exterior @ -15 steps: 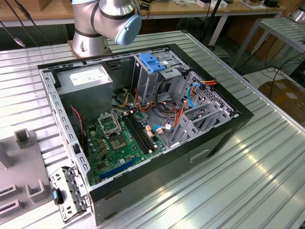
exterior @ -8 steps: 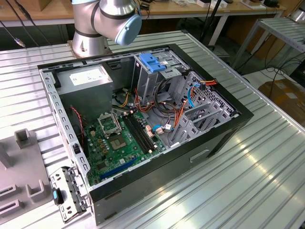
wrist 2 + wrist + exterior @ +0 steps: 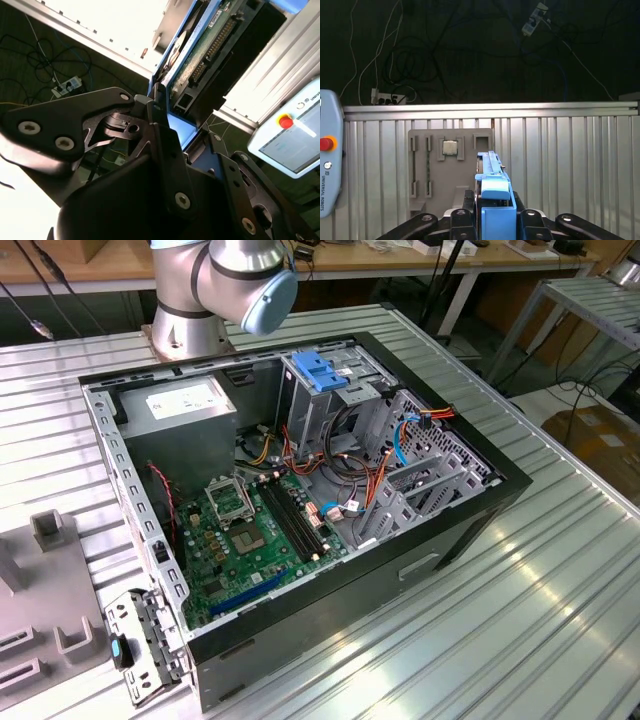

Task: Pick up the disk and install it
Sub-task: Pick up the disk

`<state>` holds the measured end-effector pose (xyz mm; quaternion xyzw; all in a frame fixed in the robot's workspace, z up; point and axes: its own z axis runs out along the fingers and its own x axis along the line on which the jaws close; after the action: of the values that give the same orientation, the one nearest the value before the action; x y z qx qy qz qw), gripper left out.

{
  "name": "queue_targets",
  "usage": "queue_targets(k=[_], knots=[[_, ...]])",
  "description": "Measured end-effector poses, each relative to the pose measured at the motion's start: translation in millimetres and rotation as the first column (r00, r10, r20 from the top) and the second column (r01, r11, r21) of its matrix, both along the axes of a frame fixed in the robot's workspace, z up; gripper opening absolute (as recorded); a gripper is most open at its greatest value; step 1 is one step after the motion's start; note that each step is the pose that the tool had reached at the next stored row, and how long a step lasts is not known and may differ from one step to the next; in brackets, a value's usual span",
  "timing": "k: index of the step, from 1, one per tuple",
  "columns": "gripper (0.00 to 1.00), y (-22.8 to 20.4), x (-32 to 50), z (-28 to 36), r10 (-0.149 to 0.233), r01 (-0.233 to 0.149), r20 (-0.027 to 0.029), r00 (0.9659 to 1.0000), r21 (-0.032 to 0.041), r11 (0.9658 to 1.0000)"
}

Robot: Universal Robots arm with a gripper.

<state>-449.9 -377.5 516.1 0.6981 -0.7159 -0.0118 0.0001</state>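
The gripper [image 3: 494, 212] is clamped on the disk [image 3: 492, 172], 1 black finger [image 3: 469, 200] on each side, holding it on edge. The second wrist view shows its green circuit board [image 3: 207, 47]. Past the gripper lie the ribbed metal table [image 3: 570, 160] and a grey tray [image 3: 422, 165] carrying a square chip [image 3: 450, 147]. A control panel [image 3: 327, 160] with a red button, off to 1 side, is cut off at the frame edge. Cables [image 3: 410, 60] lie on the dark floor beyond. The fingers hide the disk's near end. In the exterior view the open computer case [image 3: 300, 490] sits by the base of the arm [image 3: 220, 280].
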Motion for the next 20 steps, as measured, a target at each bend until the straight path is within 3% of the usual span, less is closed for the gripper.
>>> queue_targets(k=[20], knots=[[0.37, -0.1, 13.6, 0.0, 0.000, 0.000, -0.0001, 1.0000, 0.0000, 1.0000]])
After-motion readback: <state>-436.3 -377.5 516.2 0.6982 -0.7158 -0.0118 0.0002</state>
